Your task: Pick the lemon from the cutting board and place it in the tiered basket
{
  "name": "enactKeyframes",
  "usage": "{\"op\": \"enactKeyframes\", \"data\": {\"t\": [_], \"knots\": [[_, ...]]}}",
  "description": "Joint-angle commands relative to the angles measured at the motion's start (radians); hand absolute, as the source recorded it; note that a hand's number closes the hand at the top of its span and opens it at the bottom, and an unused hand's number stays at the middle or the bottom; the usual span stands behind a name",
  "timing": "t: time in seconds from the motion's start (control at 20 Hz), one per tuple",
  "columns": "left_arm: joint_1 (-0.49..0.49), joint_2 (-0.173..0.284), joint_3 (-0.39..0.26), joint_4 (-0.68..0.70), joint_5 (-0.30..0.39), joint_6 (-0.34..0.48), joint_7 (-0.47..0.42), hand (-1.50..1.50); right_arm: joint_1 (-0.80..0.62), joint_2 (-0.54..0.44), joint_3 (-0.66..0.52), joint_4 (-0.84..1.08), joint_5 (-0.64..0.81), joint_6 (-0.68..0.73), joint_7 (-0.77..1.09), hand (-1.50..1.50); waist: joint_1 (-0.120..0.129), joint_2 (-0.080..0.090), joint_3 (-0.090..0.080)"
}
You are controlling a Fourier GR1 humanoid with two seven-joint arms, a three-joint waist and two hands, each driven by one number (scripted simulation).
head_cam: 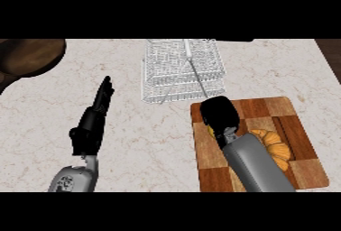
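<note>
The lemon (212, 131) shows only as a small yellow sliver on the wooden cutting board (306, 158) at the lower right. My right hand (220, 115) covers most of it, with fingers curled down round it, still low over the board. The white wire tiered basket (180, 72) stands just beyond the board's far left corner, a short way past the right hand. To the left, my left hand (93, 122) rests over the counter with straight fingers pointing away, holding nothing.
An orange ridged item (278, 145) lies on the board right beside my right forearm. A dark brown round object (26, 56) sits at the counter's far left corner. Pale marble counter (146, 135) spreads between the two arms.
</note>
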Motion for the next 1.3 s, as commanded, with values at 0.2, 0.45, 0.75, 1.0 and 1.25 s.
{"op": "enactKeyframes", "data": {"t": [0.2,0.45,0.75,1.0,1.25], "knots": [[-0.008,-0.016,-0.023,0.028,-0.001,-0.008,-0.001,0.00,-0.102,0.060,0.254,-0.065,-0.160,0.045,0.610,1.50,0.037,0.010,0.010],[-0.009,0.014,0.000,0.000,0.017,-0.023,0.011,0.00,-0.209,0.061,0.389,-0.185,-0.269,0.014,0.918,1.50,0.030,0.003,0.010],[-0.008,0.001,0.006,0.045,0.009,-0.003,-0.029,0.00,-0.441,0.061,0.364,-0.305,-0.351,0.090,1.098,1.50,0.001,-0.002,0.008],[0.017,0.007,-0.001,0.029,-0.002,0.005,-0.033,0.00,-0.603,0.060,0.290,-0.358,-0.442,0.124,1.185,1.50,-0.003,-0.011,0.008],[-0.022,0.029,0.040,0.042,0.019,-0.005,-0.007,0.00,-0.768,0.060,0.151,-0.268,-0.497,0.154,1.184,1.50,-0.016,-0.004,0.008]]}}
